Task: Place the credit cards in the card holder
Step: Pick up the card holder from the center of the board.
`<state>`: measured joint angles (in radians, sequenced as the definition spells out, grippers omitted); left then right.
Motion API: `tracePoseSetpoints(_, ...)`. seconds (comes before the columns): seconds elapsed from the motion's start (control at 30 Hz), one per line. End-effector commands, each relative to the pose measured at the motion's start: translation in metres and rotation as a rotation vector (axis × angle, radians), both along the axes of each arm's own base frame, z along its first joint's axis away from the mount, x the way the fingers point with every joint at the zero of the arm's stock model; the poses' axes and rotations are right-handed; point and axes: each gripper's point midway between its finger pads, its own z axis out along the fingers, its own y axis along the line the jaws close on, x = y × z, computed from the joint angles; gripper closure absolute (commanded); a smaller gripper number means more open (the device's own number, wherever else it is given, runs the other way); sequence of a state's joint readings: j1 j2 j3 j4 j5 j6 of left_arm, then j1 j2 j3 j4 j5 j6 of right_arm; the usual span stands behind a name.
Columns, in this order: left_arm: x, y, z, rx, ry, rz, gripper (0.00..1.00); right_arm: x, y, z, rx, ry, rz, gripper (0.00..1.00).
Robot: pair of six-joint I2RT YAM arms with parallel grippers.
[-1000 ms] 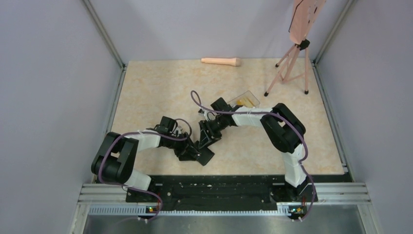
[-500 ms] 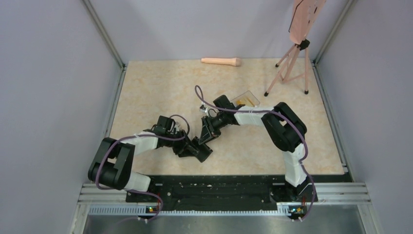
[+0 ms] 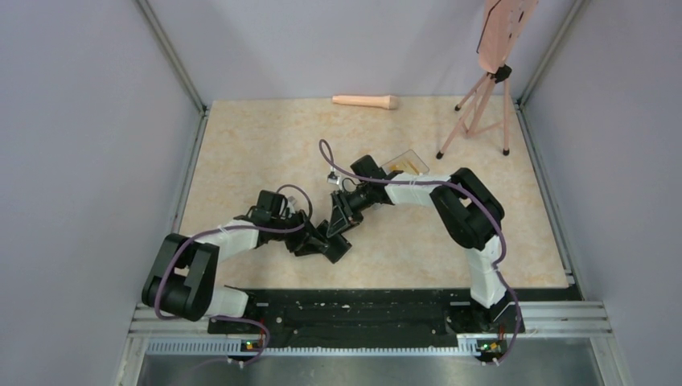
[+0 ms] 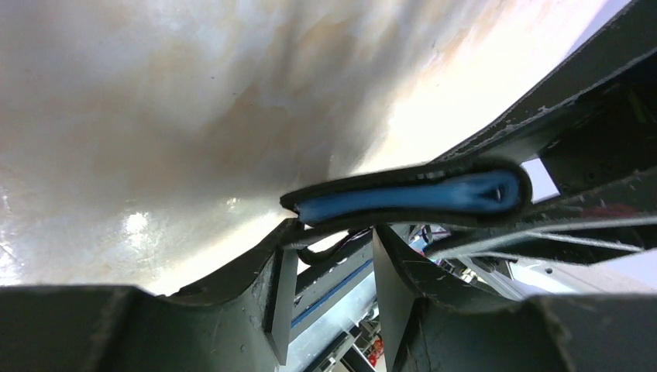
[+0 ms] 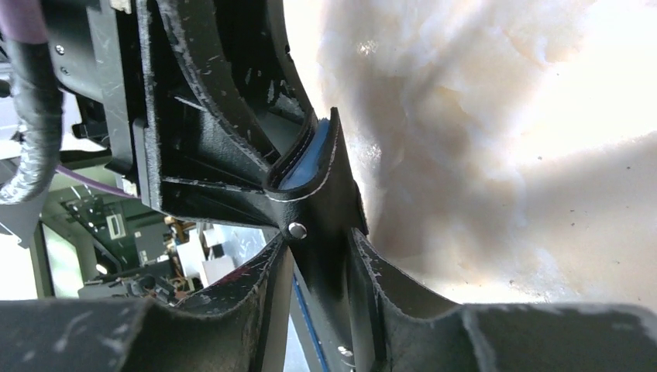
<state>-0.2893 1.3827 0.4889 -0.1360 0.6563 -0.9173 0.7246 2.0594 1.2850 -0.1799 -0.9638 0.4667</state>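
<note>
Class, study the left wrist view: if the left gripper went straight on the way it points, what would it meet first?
The card holder, seen edge-on just ahead of the left gripper. The two may be touching, but depth is unclear.

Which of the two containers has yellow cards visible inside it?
The clear rectangular plastic box: yellow-orange cards show through its wall. The black folding card holder shows only blue lining.
</note>
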Motion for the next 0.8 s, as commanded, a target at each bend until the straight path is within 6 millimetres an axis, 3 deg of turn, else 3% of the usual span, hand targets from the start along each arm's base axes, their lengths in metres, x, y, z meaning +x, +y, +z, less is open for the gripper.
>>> tracePoseSetpoints(0.0,0.023,-0.005,0.024,-0.048,-0.147,0.012,0.55,-0.008,0.011,0.013,0.057,-0.005,0.068,0.80)
tracePoseSetpoints(0.07,0.025,-0.005,0.029,-0.044,-0.165,0.010,0.53,-0.005,0.012,0.016,0.050,-0.013,0.066,0.98)
tracePoseSetpoints(0.1,0.025,-0.003,0.031,-0.030,-0.173,0.008,0.51,-0.003,0.013,0.019,0.042,-0.023,0.062,1.00)
tracePoseSetpoints(0.43,0.054,0.032,0.097,0.279,-0.375,-0.067,0.36,0.054,-0.007,0.076,-0.071,-0.169,-0.118,1.00)
tracePoseSetpoints(0.57,0.065,0.030,0.125,0.351,-0.451,-0.096,0.35,0.068,-0.019,0.094,-0.128,-0.206,-0.186,1.00)
tracePoseSetpoints(0.77,0.075,0.024,0.133,0.524,-0.407,-0.094,0.36,0.074,-0.028,0.101,-0.192,-0.174,-0.262,1.00)
